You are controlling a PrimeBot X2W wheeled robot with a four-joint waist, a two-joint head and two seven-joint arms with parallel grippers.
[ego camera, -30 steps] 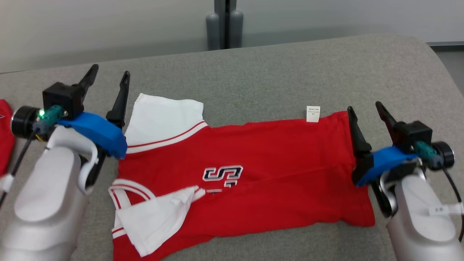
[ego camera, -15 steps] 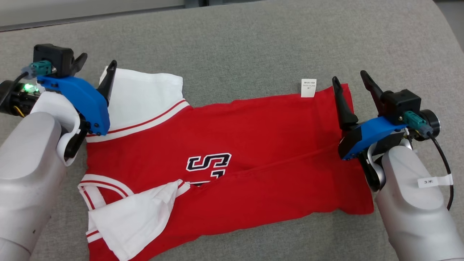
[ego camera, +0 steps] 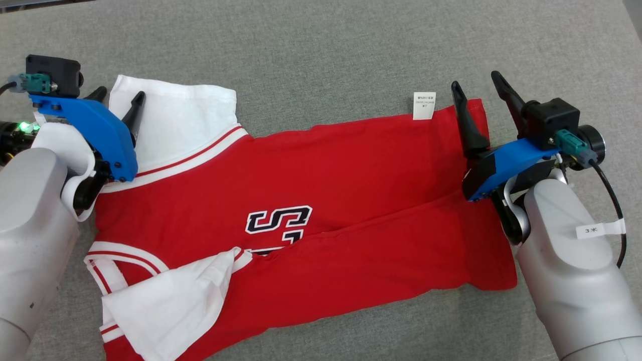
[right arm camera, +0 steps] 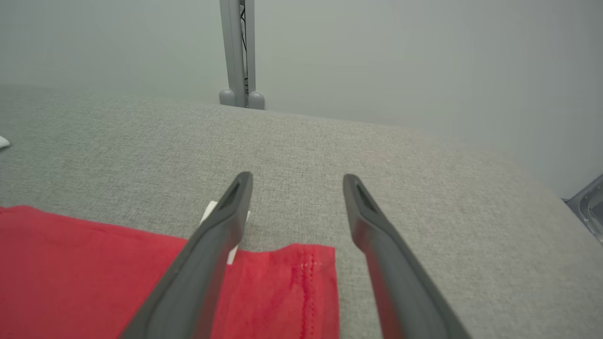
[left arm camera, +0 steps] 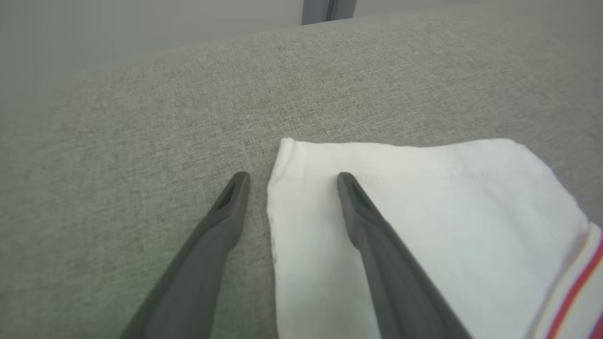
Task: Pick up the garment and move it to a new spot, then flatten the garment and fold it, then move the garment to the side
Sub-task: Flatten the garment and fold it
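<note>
The red garment, surely soft and limp, lies on the grey tabletop. Both claws stand wide open, empty: left claw at its far white sleeve, right claw at its far hem corner, sensible places to pinch.

Bare grey cloth lies open across the desk beyond the garment, free passage ahead of both spread claws. The left claw straddles the edge of the sleeve, the right claw the hem corner. A grey post stands past the desk's far edge.
</note>
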